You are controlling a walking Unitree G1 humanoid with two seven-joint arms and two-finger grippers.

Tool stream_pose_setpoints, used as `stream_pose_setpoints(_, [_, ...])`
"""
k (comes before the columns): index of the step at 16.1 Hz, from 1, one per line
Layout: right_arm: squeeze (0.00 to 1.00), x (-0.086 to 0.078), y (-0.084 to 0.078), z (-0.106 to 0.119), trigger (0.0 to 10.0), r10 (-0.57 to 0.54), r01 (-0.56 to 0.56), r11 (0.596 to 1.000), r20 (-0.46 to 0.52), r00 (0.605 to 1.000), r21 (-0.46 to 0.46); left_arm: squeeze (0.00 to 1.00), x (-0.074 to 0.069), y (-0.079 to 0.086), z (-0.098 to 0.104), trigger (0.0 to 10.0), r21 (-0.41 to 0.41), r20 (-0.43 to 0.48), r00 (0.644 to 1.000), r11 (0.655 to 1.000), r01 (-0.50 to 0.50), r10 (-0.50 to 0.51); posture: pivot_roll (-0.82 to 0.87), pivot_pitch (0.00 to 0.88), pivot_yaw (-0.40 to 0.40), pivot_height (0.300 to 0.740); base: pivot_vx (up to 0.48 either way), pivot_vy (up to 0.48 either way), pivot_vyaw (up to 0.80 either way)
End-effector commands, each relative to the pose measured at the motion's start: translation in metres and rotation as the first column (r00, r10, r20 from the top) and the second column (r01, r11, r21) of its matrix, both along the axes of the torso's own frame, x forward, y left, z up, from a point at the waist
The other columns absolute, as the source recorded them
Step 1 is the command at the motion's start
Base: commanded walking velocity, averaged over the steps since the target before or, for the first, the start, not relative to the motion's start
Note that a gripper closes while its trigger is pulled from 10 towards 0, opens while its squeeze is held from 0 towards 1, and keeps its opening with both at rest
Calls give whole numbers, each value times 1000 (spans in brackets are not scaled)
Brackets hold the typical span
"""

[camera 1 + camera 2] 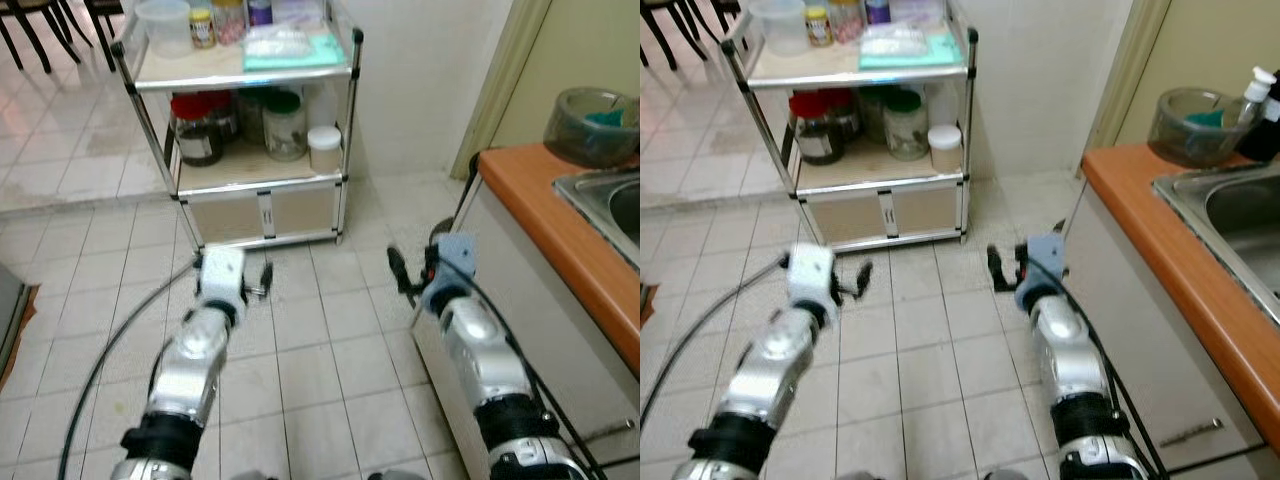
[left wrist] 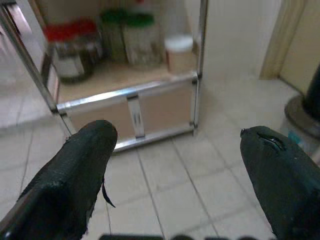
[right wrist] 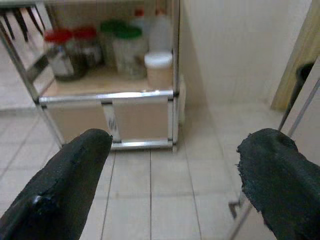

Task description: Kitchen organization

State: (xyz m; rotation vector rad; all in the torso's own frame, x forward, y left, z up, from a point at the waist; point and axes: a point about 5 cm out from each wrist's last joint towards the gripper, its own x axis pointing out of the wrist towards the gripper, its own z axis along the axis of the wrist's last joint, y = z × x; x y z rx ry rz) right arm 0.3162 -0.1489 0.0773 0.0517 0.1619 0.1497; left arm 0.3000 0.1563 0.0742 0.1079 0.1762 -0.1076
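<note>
The metal shelf cart (image 1: 240, 150) stands at the far side of the tiled floor (image 1: 320, 340), with jars (image 1: 285, 125) on its middle shelf and containers (image 1: 165, 25) on top. This looks like the approach step: nothing is picked up yet. The left tool (image 1: 262, 277) and right tool (image 1: 400, 272) both hover low over the floor, short of the cart, fingers spread wide and empty. On the right runs the orange bench (image 1: 560, 230) with its sink (image 1: 610, 200). The next move likely calls for stepping closer and choosing one jar to reach for.
</note>
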Motion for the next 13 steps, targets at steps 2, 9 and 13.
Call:
stream_pose_setpoints(2, [0, -9, -2, 6, 10000, -22, 21, 1000, 9, 1000, 20, 0, -14, 8, 4, 10000, -23, 29, 1000, 1000, -10, 11, -84, 0, 47, 740, 0, 0, 0])
stream_pose_setpoints(9, [1000, -83, -23, 1, 10000, -125, 127, 989, -31, 992, 80, 0, -78, 17, 7, 10000, -45, 76, 997, 999, 7, -4, -77, 0, 63, 740, 0, 0, 0])
stream_pose_setpoints(13, [1000, -118, -36, 12, 10000, -141, 143, 989, -50, 989, 46, 0, -117, 23, 9, 10000, -28, 51, 997, 998, -55, 57, -77, 0, 54, 740, 0, 0, 0])
